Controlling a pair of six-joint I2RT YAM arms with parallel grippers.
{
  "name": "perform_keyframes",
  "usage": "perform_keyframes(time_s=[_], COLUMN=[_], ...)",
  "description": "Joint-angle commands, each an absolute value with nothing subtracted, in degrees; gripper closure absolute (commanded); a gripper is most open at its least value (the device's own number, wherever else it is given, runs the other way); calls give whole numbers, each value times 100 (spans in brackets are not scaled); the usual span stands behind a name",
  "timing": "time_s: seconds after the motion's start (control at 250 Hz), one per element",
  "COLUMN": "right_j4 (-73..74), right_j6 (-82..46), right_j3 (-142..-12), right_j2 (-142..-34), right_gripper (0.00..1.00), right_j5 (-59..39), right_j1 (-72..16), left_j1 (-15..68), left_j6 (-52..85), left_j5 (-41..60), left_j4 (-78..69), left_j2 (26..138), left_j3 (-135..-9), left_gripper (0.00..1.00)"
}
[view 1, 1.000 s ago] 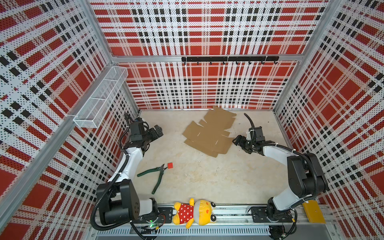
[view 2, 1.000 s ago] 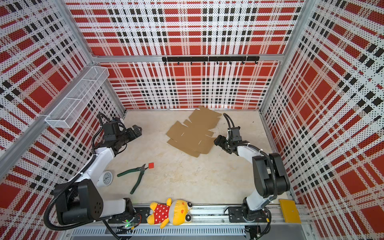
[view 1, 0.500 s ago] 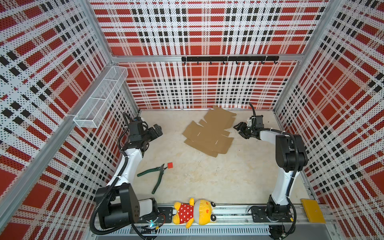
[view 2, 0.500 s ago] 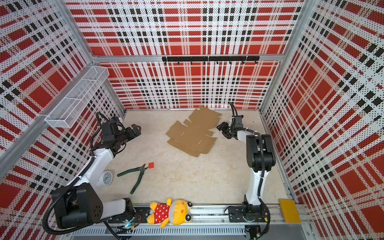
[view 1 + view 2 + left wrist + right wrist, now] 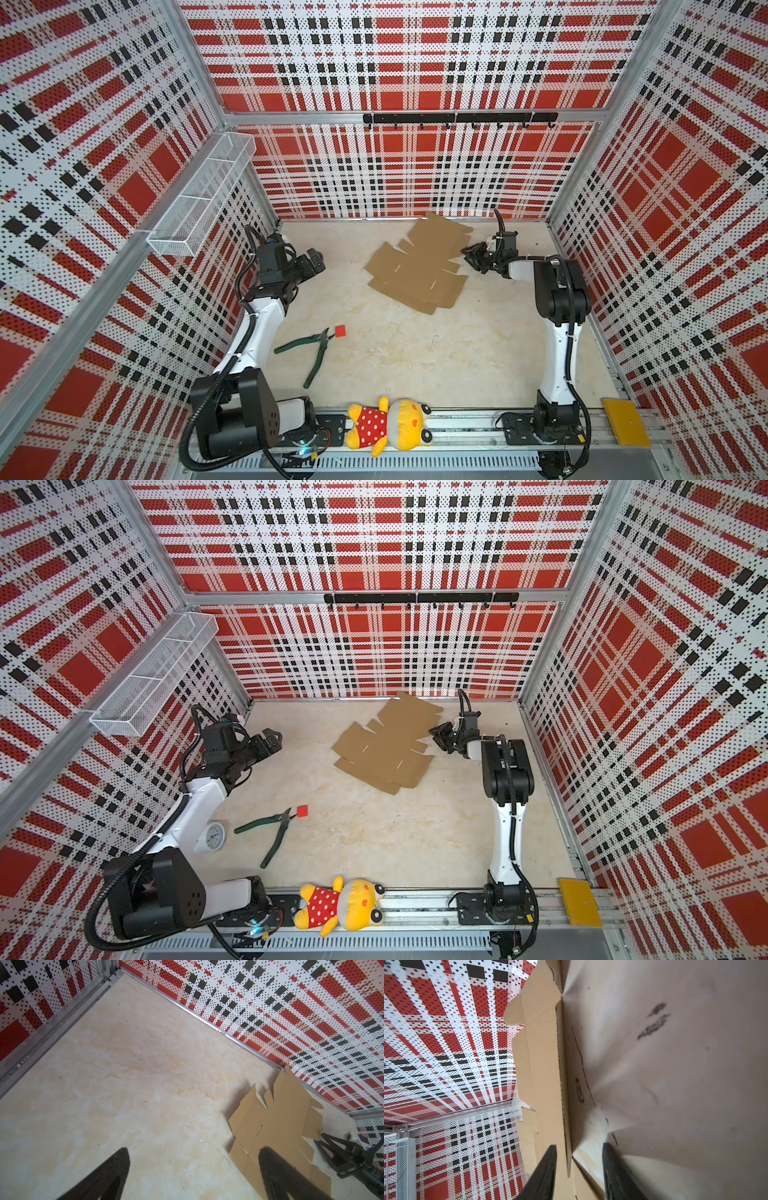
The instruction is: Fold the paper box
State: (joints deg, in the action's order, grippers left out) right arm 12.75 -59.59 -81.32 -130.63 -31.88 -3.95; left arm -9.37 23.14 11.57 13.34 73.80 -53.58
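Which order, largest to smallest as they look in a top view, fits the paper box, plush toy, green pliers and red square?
1. paper box, a flat cardboard sheet
2. plush toy, though it may lie nearer the camera
3. green pliers, long but thin
4. red square, clearly smallest

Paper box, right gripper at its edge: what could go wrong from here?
1. The right gripper straddles only a thin edge of the paper box; a shallow bite may slip, or crease it off the score line.
2. The left gripper hangs open, apart from the box, so nothing pins it; a lift may drag it whole instead of folding.
3. Its far corner sits by the back wall and could jam there.
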Motion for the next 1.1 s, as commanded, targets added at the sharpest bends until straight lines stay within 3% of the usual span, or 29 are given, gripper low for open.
perform_keyframes(time_s=[0.0, 0.404, 1.096], right_j4=[1405, 1836, 4344], right_j6=[-6176, -6460, -7478], right_j3=[-8345, -8047, -3628], right_j2=[-13396, -13370, -11325], right_gripper=[64, 95, 97], right_j5=[-3164, -3020, -1875], right_j1=[-439, -372, -57], left_j1=[-1000, -1003, -743], left_j6=[2329, 2366, 2882], left_j5=[1119, 1150, 1749], left_j4=[1205, 1205, 827], left_j2=[7247, 7248, 7600], left_j3=[-5289, -5275, -5045], left_gripper=[1, 1, 1])
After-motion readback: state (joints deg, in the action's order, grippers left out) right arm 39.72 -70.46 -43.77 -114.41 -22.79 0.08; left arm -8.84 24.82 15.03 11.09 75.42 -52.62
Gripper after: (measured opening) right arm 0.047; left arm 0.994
